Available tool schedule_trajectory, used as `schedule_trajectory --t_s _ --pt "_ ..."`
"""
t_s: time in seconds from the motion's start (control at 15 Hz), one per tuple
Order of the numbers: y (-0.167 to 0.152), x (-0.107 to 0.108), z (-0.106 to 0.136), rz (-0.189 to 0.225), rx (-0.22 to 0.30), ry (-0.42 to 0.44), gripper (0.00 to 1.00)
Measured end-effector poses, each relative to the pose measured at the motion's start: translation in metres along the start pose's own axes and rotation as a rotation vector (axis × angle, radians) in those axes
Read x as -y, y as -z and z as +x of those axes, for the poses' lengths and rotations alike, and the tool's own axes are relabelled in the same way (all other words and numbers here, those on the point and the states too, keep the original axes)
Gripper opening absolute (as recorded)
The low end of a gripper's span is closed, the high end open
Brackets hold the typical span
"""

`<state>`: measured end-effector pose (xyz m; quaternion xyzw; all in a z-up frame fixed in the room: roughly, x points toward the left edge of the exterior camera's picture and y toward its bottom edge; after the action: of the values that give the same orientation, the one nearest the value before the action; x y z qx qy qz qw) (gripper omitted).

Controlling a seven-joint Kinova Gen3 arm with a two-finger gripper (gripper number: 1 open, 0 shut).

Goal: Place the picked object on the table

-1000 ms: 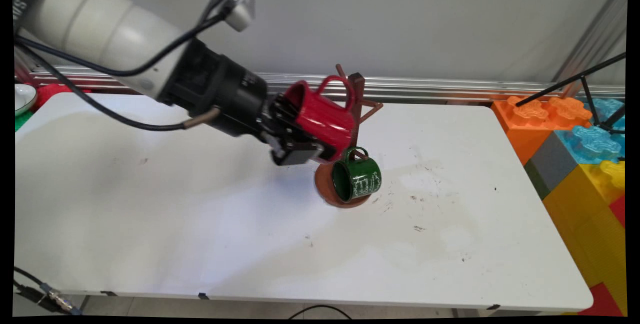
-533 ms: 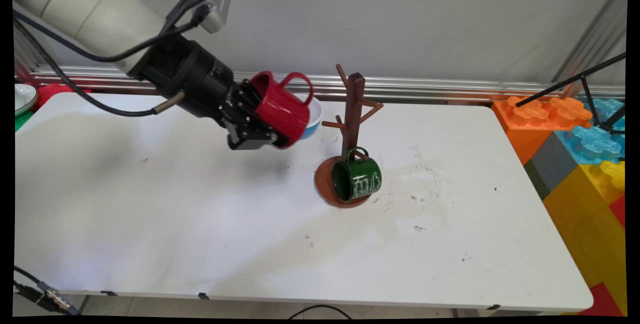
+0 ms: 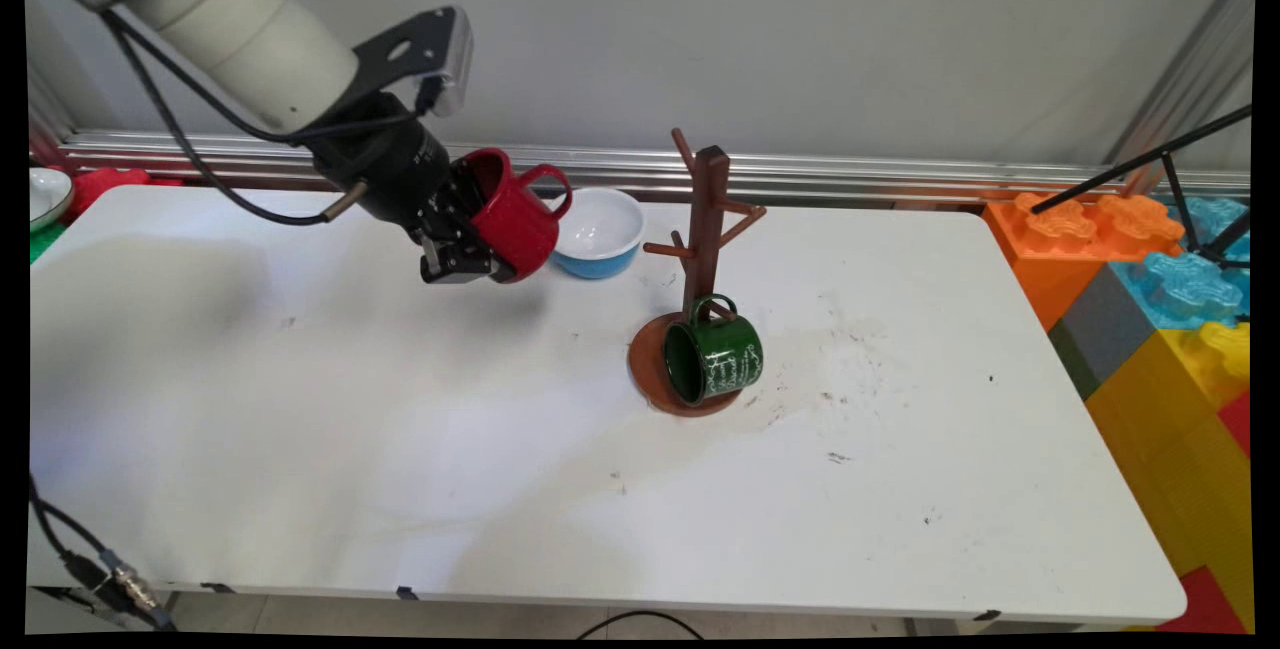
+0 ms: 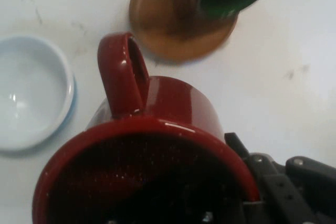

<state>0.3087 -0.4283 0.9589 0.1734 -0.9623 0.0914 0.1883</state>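
End effector (image 3: 470,247) was clamped on the red mug (image 3: 512,217), carried tilted above the table (image 3: 300,409), left of the bowl (image 3: 598,232). Green mug (image 3: 714,359) hung on the rack (image 3: 706,229); red mug was not hung.

A: Where's the open room?
B: Near half of the table (image 3: 400,449) is bare — left, middle, right, all passable. Far-left corner area too.
A: And obstacles?
B: Mug tree (image 3: 706,259) stands upright mid-table, pegs sticking out both sides, w/ a green mug (image 3: 712,361) hanging low over its round base. Blue-and-white bowl (image 3: 598,231) sits just left of it, near the far edge — narrow gap btwn bowl and tree.
A: Anything else?
B: Red mug (image 3: 510,215) in the gripper (image 3: 470,239) hangs just left of the bowl, above the tabletop. Toy block stack (image 3: 1150,329) walls off the right end.
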Motion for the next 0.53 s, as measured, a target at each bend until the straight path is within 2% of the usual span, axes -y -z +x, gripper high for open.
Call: schedule_trajectory --t_s 0.33,0.53 --pt "-0.038 0.025 -0.004 -0.004 0.120 -0.035 0.00" --pt "-0.055 0.033 -0.005 -0.010 0.161 -0.041 0.00"
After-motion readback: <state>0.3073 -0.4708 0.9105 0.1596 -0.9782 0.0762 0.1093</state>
